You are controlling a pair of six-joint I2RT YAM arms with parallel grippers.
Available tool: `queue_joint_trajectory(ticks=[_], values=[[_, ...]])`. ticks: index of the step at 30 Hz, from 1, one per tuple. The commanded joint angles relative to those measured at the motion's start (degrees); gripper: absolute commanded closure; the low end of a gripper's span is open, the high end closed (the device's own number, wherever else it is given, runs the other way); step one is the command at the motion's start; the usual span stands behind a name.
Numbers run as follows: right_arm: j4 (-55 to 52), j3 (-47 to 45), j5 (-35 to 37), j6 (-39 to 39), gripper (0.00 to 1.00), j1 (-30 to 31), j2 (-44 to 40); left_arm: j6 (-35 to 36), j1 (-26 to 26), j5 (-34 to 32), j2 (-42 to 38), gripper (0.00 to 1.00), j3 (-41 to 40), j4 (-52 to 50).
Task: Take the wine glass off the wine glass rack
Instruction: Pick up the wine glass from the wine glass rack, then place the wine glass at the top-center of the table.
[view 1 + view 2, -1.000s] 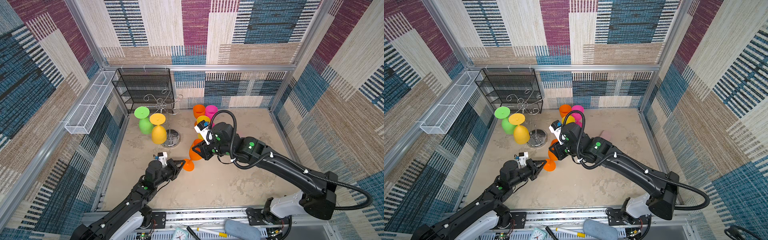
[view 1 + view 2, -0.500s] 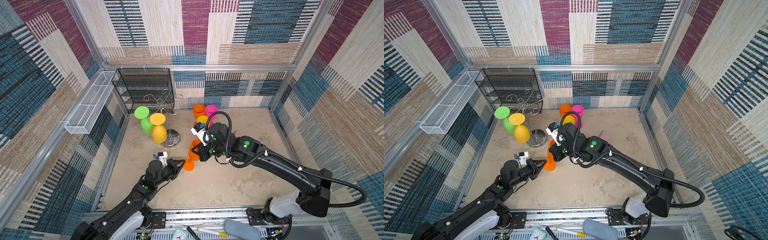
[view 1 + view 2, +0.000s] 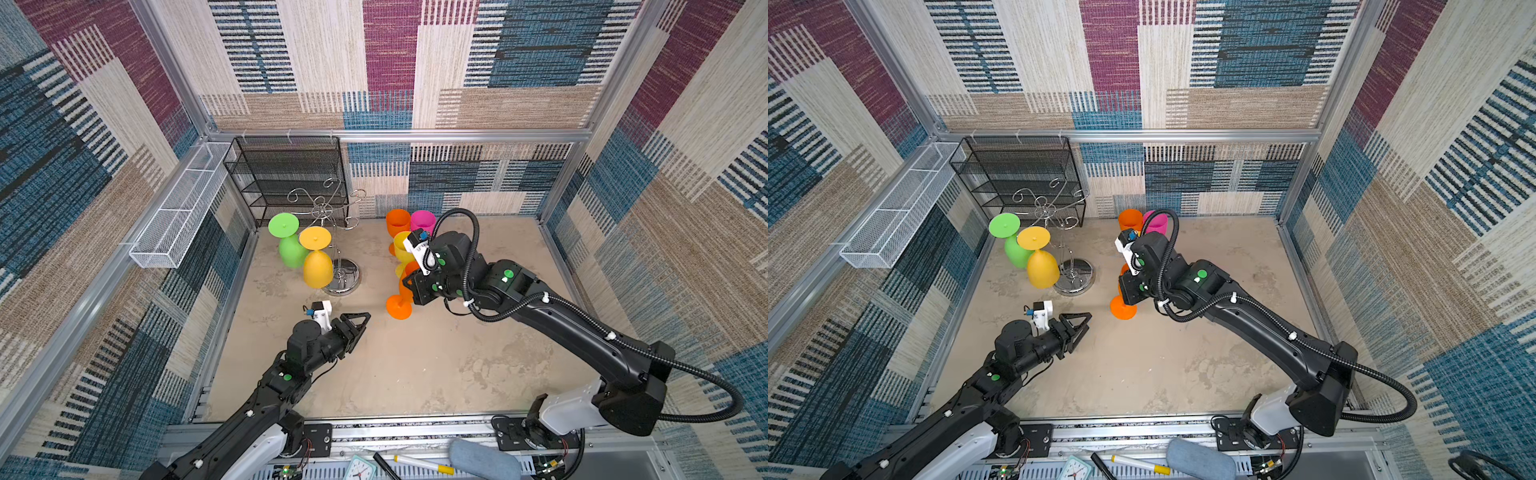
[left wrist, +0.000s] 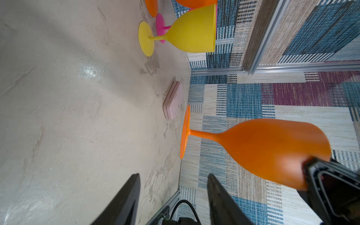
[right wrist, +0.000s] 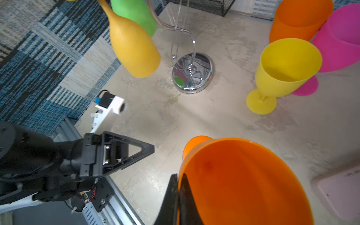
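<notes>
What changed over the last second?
The right gripper, shut on the orange glass, carried it away from the left gripper, now open and clear of its foot. The wine glass rack with its hanging green glass and yellow glass stayed put.

Both top views look steeply down from high over the near edge onto the whole table [image 3: 415,374] (framing nearly identical), while the two wrist views sit low and close, both catching the orange wine glass [image 4: 272,152].
</notes>
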Motion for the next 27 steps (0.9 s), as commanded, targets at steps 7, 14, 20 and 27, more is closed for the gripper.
queue_joint_trajectory(ticks=[7,14,20,27], values=[[0.7,1.9,6.7,-2.1,1.00,-11.1,5.0,15.4,0.1,-2.6,-5.2,0.19,7.1,-20.4],[4.0,10.2,7.9,-5.5,1.00,-20.2,16.2,20.0,0.1,-2.0,-6.5,0.16,9.2,-26.4],[4.5,20.1,7.5,-7.8,1.00,-26.5,25.6,22.6,0.1,-2.4,-8.6,0.15,9.6,-29.1],[1.3,34.6,7.9,-12.5,1.00,-30.3,37.6,25.8,0.1,-2.8,-8.8,0.15,11.6,-32.1]])
